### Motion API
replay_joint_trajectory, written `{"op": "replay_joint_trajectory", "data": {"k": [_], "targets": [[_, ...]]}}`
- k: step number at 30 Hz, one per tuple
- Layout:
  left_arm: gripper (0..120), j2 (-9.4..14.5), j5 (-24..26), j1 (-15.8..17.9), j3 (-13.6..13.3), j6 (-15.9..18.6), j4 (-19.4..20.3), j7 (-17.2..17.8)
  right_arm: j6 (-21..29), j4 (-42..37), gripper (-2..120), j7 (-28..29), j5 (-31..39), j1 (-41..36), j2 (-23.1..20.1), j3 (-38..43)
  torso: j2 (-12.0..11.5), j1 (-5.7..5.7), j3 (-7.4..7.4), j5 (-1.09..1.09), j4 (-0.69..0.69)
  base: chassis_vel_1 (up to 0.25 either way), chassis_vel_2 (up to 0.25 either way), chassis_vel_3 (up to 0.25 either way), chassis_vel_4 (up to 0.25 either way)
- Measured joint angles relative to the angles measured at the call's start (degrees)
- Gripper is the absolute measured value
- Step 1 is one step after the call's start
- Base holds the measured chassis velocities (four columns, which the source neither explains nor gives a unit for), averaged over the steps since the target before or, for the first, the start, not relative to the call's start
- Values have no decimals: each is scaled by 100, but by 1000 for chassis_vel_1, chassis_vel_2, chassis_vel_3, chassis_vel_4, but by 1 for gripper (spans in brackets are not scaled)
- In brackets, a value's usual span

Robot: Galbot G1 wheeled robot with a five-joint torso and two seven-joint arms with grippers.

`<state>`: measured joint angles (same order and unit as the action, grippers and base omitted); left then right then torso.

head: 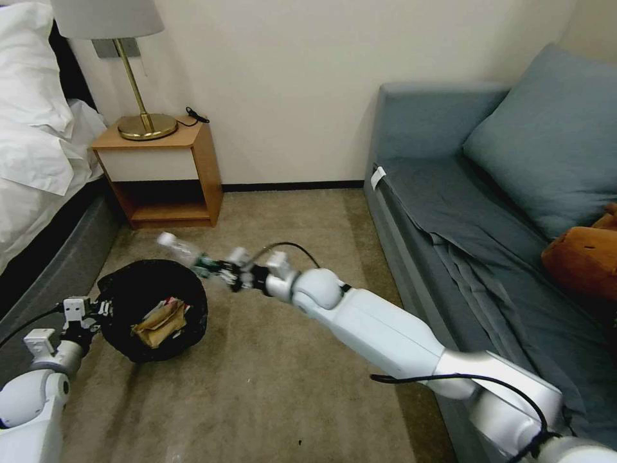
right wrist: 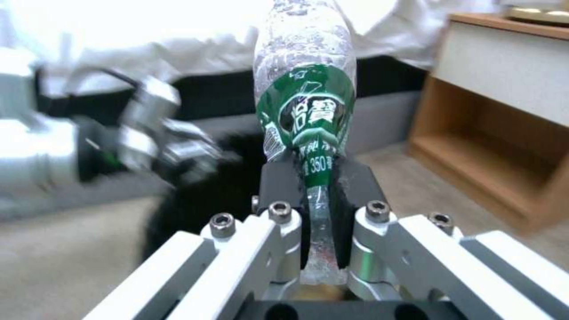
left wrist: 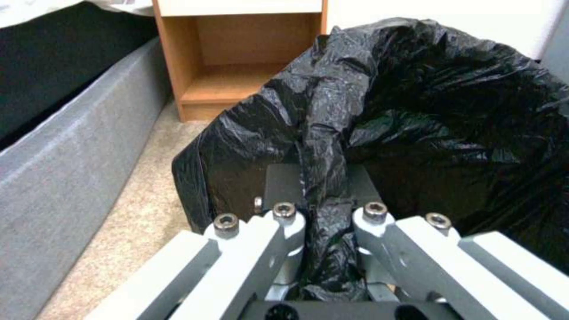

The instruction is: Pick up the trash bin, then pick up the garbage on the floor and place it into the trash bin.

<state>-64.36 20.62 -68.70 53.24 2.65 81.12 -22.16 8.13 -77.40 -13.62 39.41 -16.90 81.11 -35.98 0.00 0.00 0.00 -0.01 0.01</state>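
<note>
The bin (head: 154,308) sits on the beige carpet (head: 276,386) at about 8 o'clock in your head view, its black bag (left wrist: 426,115) crinkled over the rim. Inside it you can see crumpled brown paper (head: 157,328) and a bit of red-and-white packet (head: 172,302). At 11 o'clock a wooden nightstand (head: 164,173) stands against the cream wall (head: 289,83), with a brass lamp (head: 138,96) on top. The bed (head: 32,148) with white linen runs along the 9 o'clock side, and a blue-grey sofa (head: 488,212) fills the 3 o'clock side, with a brown plush toy (head: 585,257) on it.

Your left gripper (head: 90,308) is at the bin's 9 o'clock edge. In the left wrist view its fingers (left wrist: 284,186) are pinched together on a fold of the bag at the rim.

Your right gripper (head: 228,270) reaches in from 4 o'clock and hangs just past the bin's 2 o'clock edge, above the carpet. It is clamped on the bottle (head: 186,251), a clear one with a green label (right wrist: 305,115). In the right wrist view the black pads (right wrist: 278,186) squeeze the lower part of the label, and the clear body is flattened between them. The bottle's long axis runs in line with the forearm, and the free end points toward 10 o'clock, up toward the bed and nightstand. Its tip lies beyond the bin's rim.
</note>
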Motion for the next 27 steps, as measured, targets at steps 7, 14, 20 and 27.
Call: {"op": "replay_joint_trajectory", "data": {"k": [7,14,20,27], "targets": [[4,-70,1,5,25,46,55,30,-337,962,4,-5,-334,-75,698,-217,0,0,0,0,0,0,0,0,0],[4,-142,1,18,8,68,85,34,-746,1987,4,-89,-753,-217,1110,-128,0,0,0,0,0,0,0,0,0],[4,-139,9,49,8,71,67,36,-927,2280,6,-37,-1038,-381,1122,-89,0,0,0,1,-3,0,0,0,0],[4,-138,21,119,-24,102,18,41,-935,2188,32,44,-1127,-535,1105,-79,0,0,0,1,-1,0,0,0,0]]}}
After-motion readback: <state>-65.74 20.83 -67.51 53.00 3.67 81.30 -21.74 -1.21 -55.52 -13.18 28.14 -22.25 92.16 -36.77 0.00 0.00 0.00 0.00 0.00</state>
